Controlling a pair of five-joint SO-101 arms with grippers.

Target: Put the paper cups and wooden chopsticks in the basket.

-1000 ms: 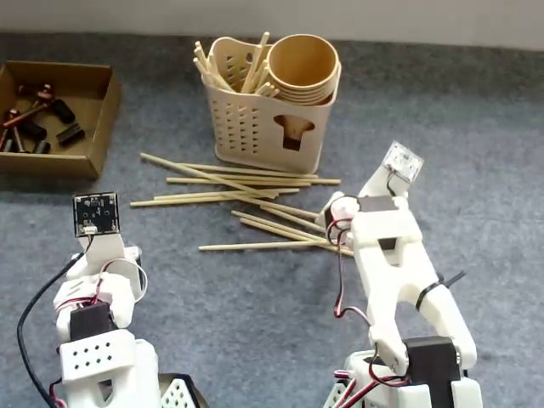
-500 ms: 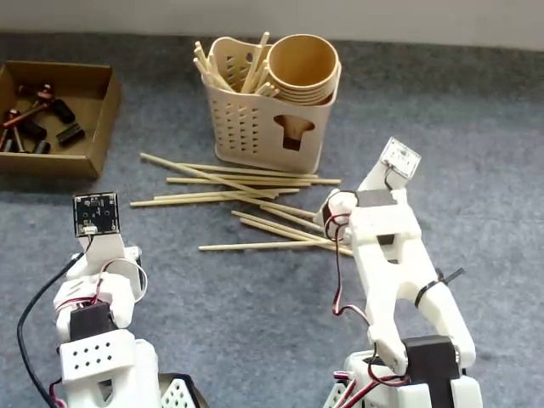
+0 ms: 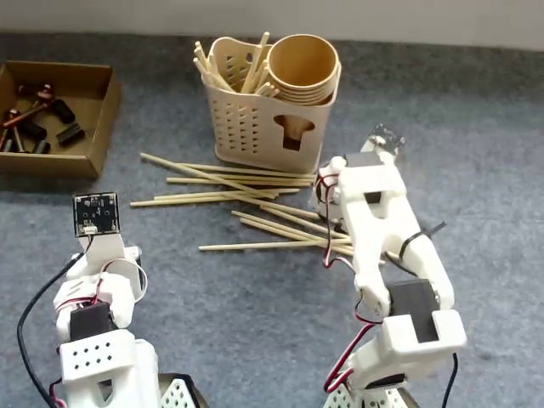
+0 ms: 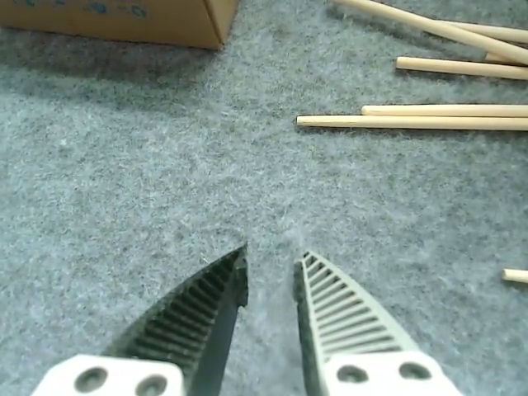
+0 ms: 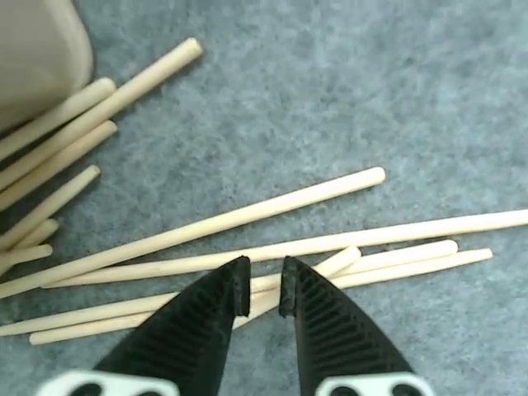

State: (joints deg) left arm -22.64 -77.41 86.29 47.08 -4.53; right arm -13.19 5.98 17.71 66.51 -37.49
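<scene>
1. Judging by what sits where, the task is partly done: a stack of tan paper cups [image 3: 303, 61] already stands nested inside the cream perforated plastic basket [image 3: 251, 127], and a handful of pale wooden chopsticks [image 3: 211, 70] lean upright in it beside the cups.
2. What is left is the scatter of loose round wooden chopsticks [image 3: 229, 183], a dozen or so, lying flat on the grey felt-like counter [image 3: 484, 187] just in front of the basket, some crossing one another. No cup is left out on the counter.
3. The right tool [image 5: 262, 285] hangs low over the middle of that scatter, its black ribbed jaws barely apart and clamped on nothing; several sticks run crosswise beneath the tips.
4. The left tool [image 4: 271, 268] is near the loose sticks' ends over bare counter, its jaws a narrow gap apart and empty.
5. The sticks are smooth, thin and rigid with blunt ends, so they may roll on the nap; the counter looks soft and fuzzy; the basket is stiff, slotted, with a cut-out handle.
6. An open brown cardboard box [image 3: 100, 119] of small dark parts sits well apart.
</scene>
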